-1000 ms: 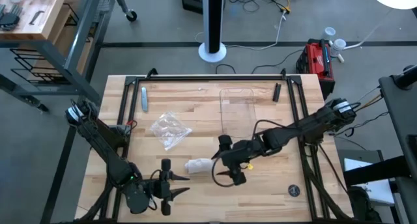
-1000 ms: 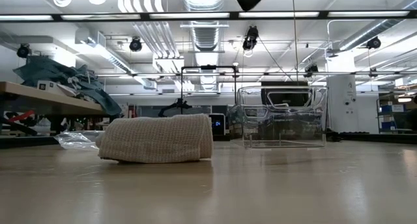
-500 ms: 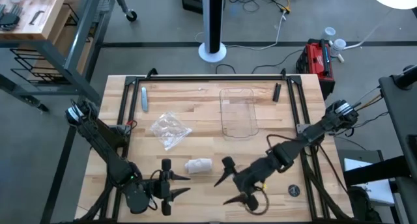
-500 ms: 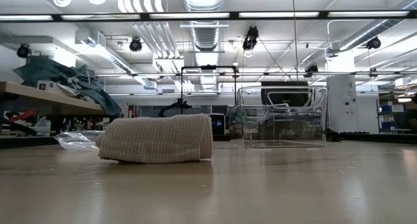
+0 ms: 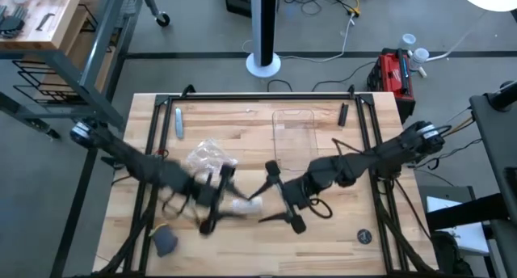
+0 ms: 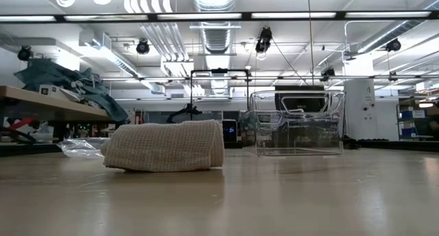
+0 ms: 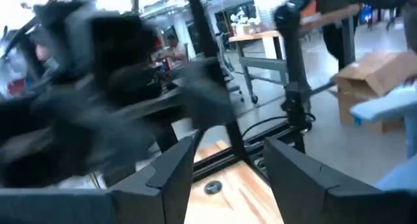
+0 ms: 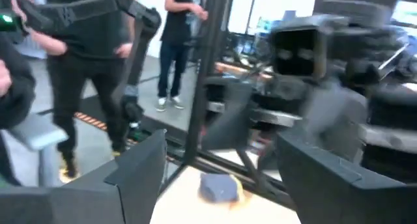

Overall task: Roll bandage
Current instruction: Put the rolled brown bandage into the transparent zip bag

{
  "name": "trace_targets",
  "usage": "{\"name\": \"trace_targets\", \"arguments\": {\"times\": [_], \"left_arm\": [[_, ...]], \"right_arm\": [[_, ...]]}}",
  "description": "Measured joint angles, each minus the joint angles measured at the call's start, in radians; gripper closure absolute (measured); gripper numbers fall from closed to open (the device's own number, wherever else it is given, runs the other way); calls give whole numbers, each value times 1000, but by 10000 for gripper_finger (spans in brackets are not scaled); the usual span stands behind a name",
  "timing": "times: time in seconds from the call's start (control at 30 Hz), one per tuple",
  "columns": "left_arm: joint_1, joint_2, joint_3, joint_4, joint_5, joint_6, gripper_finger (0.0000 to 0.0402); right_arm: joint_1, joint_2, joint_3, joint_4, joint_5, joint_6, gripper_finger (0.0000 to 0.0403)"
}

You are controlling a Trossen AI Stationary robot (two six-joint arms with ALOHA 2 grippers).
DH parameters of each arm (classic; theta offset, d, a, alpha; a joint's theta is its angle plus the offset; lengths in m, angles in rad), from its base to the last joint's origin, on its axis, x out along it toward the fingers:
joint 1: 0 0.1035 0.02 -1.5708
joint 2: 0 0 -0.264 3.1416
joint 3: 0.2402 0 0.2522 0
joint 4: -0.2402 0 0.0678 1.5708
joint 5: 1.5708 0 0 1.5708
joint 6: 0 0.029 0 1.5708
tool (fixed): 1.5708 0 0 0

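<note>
Bandage (image 5: 245,205) lies rolled between my grippers: left gripper (image 5: 216,199) raised high above the table, right gripper (image 5: 282,199) too, both spread wide and empty, I judge moving back from it.

Bandage (image 5: 245,205) btwn left tool (image 5: 216,199) & right tool (image 5: 281,198).

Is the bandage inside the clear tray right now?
No, the bandage lies rolled on the bare table, well apart from the clear tray.
</note>
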Motion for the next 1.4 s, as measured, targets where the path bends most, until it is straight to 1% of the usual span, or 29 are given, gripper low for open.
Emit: {"name": "trace_targets", "arguments": {"times": [0.07, 0.17, 0.2, 0.23, 0.27, 0.37, 0.43, 0.57, 0.67, 0.77, 0.83, 0.9, 0.93, 1.0, 1.07, 1.13, 1.27, 1.4], "left_arm": [[115, -46, 0, -62, 162, -58, 221], [264, -107, 0, -91, 415, -112, 221], [301, -128, 0, -108, 471, -118, 222], [326, -146, -2, -129, 504, -120, 223], [344, -164, -6, -147, 517, -121, 225], [377, -224, -20, -232, 487, -110, 231], [385, -267, -35, -256, 464, -100, 236], [383, -373, -91, -256, 436, -94, 246], [384, -417, -140, -215, 426, -91, 253], [384, -417, -175, -151, 424, -91, 258], [384, -417, -187, -160, 421, -89, 261], [384, -421, -206, -203, 405, -69, 263], [384, -422, -220, -231, 400, -53, 264], [384, -419, -246, -249, 395, -21, 266], [384, -410, -272, -235, 395, -15, 267], [383, -402, -297, -223, 396, -15, 267], [383, -361, -320, -119, 395, -16, 259], [380, -311, -327, -23, 396, -49, 247]], "right_arm": [[-22, -29, 2, -33, -6, -15, 132], [-49, -87, -20, -72, -6, -22, 135], [-58, -104, -28, -75, -5, -26, 135], [-66, -121, -38, -76, -6, -29, 135], [-73, -144, -52, -86, -6, -30, 135], [-92, -213, -107, -91, -5, -20, 130], [-101, -265, -159, -91, 3, -13, 126], [-131, -352, -279, 0, 2, 31, 117], [-155, -392, -332, 56, 2, 63, 111], [-181, -384, -338, 51, 2, 93, 105], [-194, -377, -337, 18, 3, 99, 102], [-203, -377, -332, -70, 15, 84, 99], [-207, -377, -330, -114, 43, 82, 98], [-209, -374, -338, -191, 139, 93, 96], [-210, -361, -354, -217, 242, 104, 96], [-210, -353, -374, -227, 291, 104, 98], [-209, -336, -380, -230, 291, 51, 105], [-209, -330, -380, -227, 291, 20, 113]]}}
